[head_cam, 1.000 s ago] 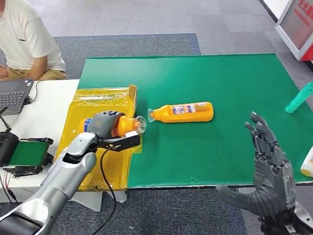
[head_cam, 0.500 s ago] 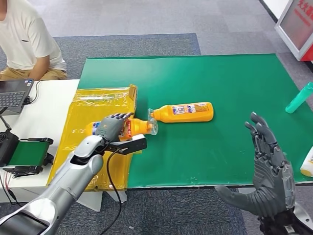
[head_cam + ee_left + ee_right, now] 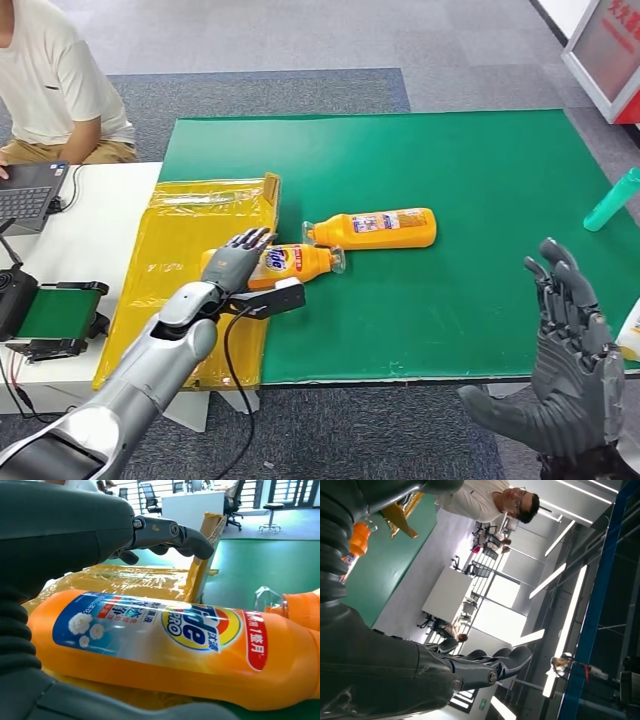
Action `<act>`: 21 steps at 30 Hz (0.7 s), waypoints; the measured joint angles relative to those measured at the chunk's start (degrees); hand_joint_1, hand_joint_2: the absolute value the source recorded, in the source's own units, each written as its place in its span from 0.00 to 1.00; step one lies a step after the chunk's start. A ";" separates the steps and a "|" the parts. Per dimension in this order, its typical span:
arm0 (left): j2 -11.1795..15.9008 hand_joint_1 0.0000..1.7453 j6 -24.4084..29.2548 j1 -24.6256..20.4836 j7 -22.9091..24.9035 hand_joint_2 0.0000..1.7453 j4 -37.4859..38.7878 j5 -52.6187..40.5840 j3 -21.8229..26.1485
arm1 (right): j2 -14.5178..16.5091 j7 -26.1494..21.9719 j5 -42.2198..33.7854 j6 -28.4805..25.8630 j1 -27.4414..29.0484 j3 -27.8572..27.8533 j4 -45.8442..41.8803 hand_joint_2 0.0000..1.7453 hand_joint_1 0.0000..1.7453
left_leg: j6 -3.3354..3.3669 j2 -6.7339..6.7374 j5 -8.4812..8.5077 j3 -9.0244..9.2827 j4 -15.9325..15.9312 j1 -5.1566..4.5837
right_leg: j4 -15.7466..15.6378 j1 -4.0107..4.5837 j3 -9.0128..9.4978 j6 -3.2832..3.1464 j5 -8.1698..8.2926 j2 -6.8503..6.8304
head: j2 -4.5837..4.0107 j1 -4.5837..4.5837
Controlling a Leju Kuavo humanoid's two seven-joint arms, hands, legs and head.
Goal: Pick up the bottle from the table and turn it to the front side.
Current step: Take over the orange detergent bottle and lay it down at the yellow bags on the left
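The green worktop (image 3: pixel 468 180) fills the middle of the frame, a yellow plastic sheet (image 3: pixel 181 230) at its left edge. Left of centre, the left hand (image 3: pixel 234 262) is open beside a lying orange bottle (image 3: pixel 290 262), its front label facing up. A second bottle (image 3: pixel 377 228) lies just behind. The right hand (image 3: pixel 570 350), lower right, waits with fingers spread, holding nothing. The first bottle's base is hidden.

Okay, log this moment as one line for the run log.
left hand: open beside orange bottle, Tide label up | second bottle: lying on green mat | right hand: open
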 joint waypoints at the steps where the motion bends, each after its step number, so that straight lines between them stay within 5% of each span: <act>1: -0.09 0.00 0.40 0.10 -0.36 0.00 0.00 0.73 0.07 | 0.00 -0.13 -0.05 0.15 0.24 -0.24 -0.09 1.00 0.00 | 0.00 0.00 0.00 0.00 0.00 0.00 | 0.00 0.00 0.00 0.00 0.00 0.00 | -0.01 0.00; 7: -0.20 0.00 1.22 2.80 -4.00 0.00 -4.50 9.19 2.20 | 0.00 -0.40 0.84 0.67 1.53 -1.02 -0.74 1.00 0.00 | 0.00 0.00 0.00 0.00 0.00 0.00 | 0.00 0.00 0.00 0.00 0.00 0.00 | -0.01 -0.01; 17: -0.54 0.00 -6.05 15.33 -10.40 0.00 -31.00 41.63 7.80 | 0.00 1.36 2.70 -0.32 3.52 -1.20 -0.60 1.00 0.00 | 0.01 0.00 -0.08 -0.04 0.00 0.00 | 0.00 0.00 -0.02 0.01 -0.08 0.01 | 0.00 0.00; 21: 0.07 0.00 -8.44 19.88 -13.69 1.00 -40.26 52.01 9.97 | -0.02 2.95 3.90 -0.87 4.10 -1.44 -0.05 1.00 0.00 | 0.01 0.00 -0.10 -0.04 0.00 0.00 | 0.00 0.01 -0.01 0.00 -0.09 0.00 | -0.01 0.00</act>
